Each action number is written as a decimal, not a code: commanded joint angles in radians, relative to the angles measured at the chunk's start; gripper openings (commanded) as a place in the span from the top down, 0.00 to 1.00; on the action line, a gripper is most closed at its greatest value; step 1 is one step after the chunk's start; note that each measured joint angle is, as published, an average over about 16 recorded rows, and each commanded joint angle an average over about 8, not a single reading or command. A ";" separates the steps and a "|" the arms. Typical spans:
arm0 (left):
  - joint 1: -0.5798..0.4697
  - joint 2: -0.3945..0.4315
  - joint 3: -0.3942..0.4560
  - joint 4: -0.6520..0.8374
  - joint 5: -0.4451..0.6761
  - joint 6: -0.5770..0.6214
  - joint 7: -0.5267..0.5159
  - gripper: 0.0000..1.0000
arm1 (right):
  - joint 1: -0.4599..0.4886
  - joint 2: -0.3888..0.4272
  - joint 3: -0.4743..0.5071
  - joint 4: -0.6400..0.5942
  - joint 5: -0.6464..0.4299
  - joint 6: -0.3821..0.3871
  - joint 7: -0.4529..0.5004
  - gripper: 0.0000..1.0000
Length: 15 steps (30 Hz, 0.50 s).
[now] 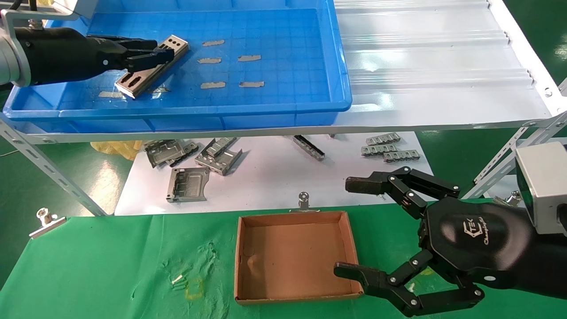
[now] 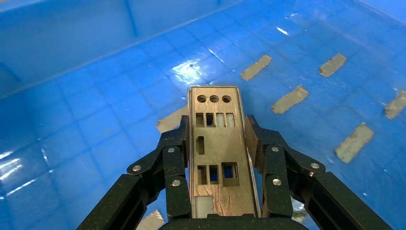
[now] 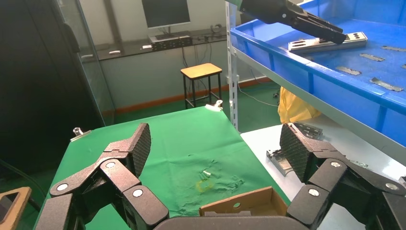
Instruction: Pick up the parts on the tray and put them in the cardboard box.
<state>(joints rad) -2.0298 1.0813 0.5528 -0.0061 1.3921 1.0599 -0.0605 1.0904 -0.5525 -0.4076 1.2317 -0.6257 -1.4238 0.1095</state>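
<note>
One part (image 1: 150, 66), a long silver-grey plate with punched holes, is in the left half of the blue tray (image 1: 283, 110). My left gripper (image 1: 163, 53) reaches in from the left and is shut on it, one finger on each long edge. The left wrist view shows the part (image 2: 218, 153) between the fingers (image 2: 174, 143), above the tray floor (image 2: 72, 96). The cardboard box (image 1: 292, 257) stands empty on the green cloth in front of me. My right gripper (image 1: 344, 225) is open and empty over the box's right wall, with the box edge (image 3: 239, 207) below it.
Several grey tape strips (image 1: 212, 60) lie on the tray floor. Bent grey metal brackets (image 1: 188, 184) and small parts (image 1: 390, 150) lie on a white board below the shelf. The white corrugated shelf (image 1: 434, 66) extends right of the tray. Metal clips (image 1: 46, 219) hold the cloth.
</note>
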 commanded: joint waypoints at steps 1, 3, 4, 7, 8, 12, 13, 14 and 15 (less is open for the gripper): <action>0.000 -0.001 -0.002 -0.002 -0.003 -0.008 0.005 1.00 | 0.000 0.000 0.000 0.000 0.000 0.000 0.000 0.00; 0.000 0.000 -0.004 -0.003 -0.005 -0.019 0.007 1.00 | 0.000 0.000 0.000 0.000 0.000 0.000 0.000 0.00; -0.001 0.000 -0.004 -0.003 -0.006 -0.024 0.008 1.00 | 0.000 0.000 0.000 0.000 0.000 0.000 0.000 0.00; -0.001 0.001 -0.006 -0.001 -0.008 -0.038 0.008 1.00 | 0.000 0.000 0.000 0.000 0.000 0.000 0.000 0.00; -0.001 0.002 -0.007 0.000 -0.009 -0.042 0.008 1.00 | 0.000 0.000 0.000 0.000 0.000 0.000 0.000 0.00; -0.003 0.003 -0.008 0.002 -0.010 -0.055 0.006 1.00 | 0.000 0.000 0.000 0.000 0.000 0.000 0.000 0.00; -0.003 0.003 -0.008 0.003 -0.011 -0.056 0.005 1.00 | 0.000 0.000 0.000 0.000 0.000 0.000 0.000 0.00; -0.004 0.003 -0.008 0.003 -0.011 -0.056 0.004 1.00 | 0.000 0.000 0.000 0.000 0.000 0.000 0.000 0.00; -0.004 0.002 -0.008 0.004 -0.011 -0.054 0.003 1.00 | 0.000 0.000 0.000 0.000 0.000 0.000 0.000 0.00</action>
<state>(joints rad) -2.0337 1.0818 0.5446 -0.0029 1.3808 1.0145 -0.0574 1.0904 -0.5524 -0.4076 1.2317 -0.6257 -1.4238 0.1095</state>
